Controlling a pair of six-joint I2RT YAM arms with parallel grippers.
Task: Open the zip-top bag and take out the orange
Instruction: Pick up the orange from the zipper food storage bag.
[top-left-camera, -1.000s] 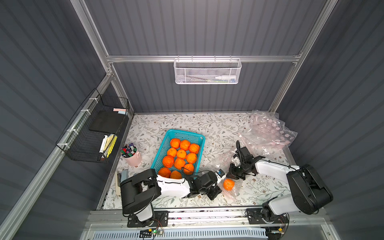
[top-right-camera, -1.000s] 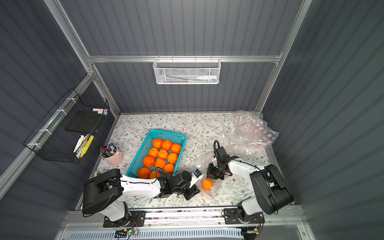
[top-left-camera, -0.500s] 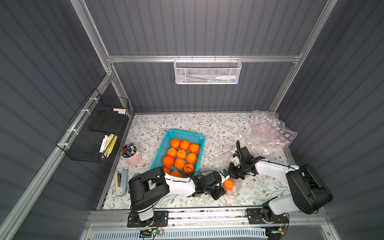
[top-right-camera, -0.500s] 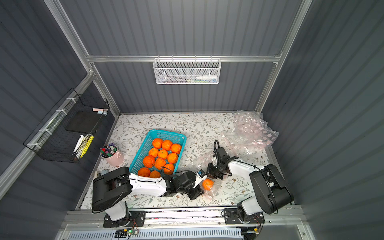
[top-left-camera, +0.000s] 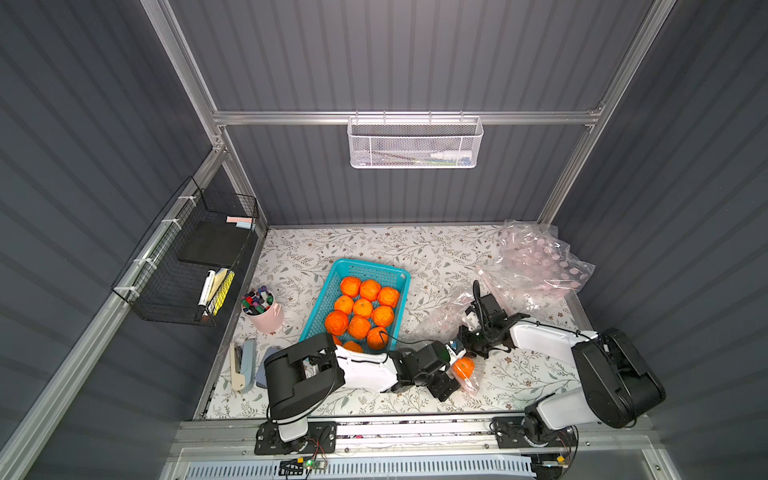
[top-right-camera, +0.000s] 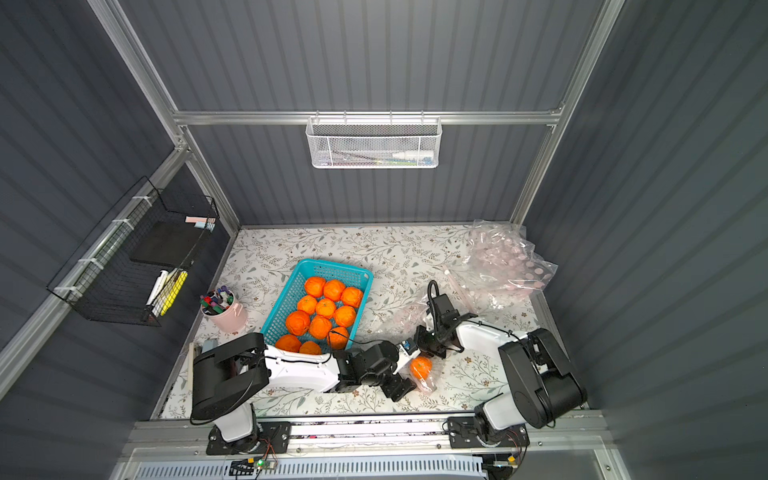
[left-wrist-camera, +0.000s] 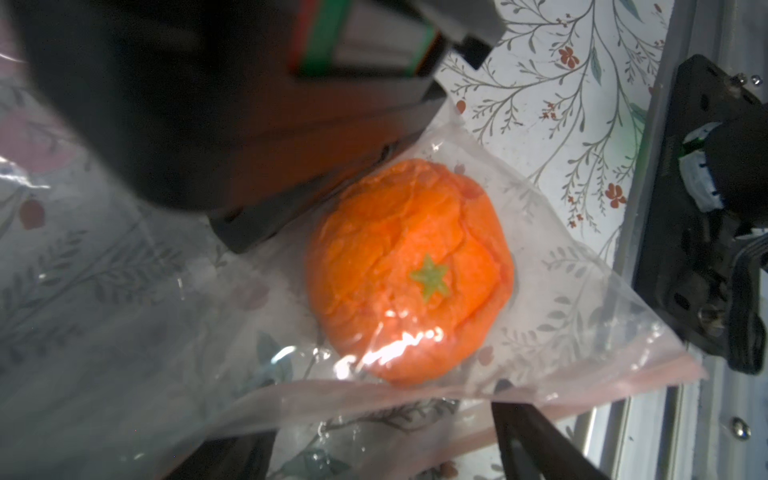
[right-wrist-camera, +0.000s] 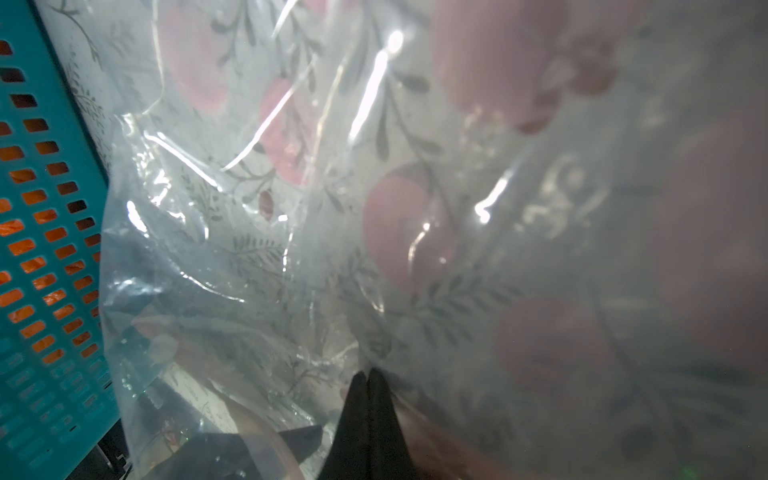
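Note:
The orange (top-left-camera: 463, 368) (top-right-camera: 420, 368) (left-wrist-camera: 411, 270) lies inside the clear zip-top bag (top-left-camera: 436, 320) (left-wrist-camera: 582, 316) near the table's front edge. My left gripper (top-left-camera: 453, 370) (top-right-camera: 409, 369) (left-wrist-camera: 386, 449) is open right beside it. Its fingers (left-wrist-camera: 540, 440) stand wide apart on either side of the bag's pink zip edge, with the orange just ahead. My right gripper (top-left-camera: 471, 347) (top-right-camera: 428, 347) (right-wrist-camera: 368, 376) is shut on the bag's film just behind the orange. Crinkled film fills the right wrist view.
A teal basket (top-left-camera: 365, 268) with several oranges stands left of the bag. Empty bags are heaped at the back right (top-left-camera: 536, 266). A pink cup of pens (top-left-camera: 264, 318) and a stapler (top-left-camera: 243, 363) sit at the left. The metal front rail (left-wrist-camera: 681, 415) runs close by.
My left gripper has moved right up to the orange and opened wide. The right gripper has stayed shut on the bag in the same place.

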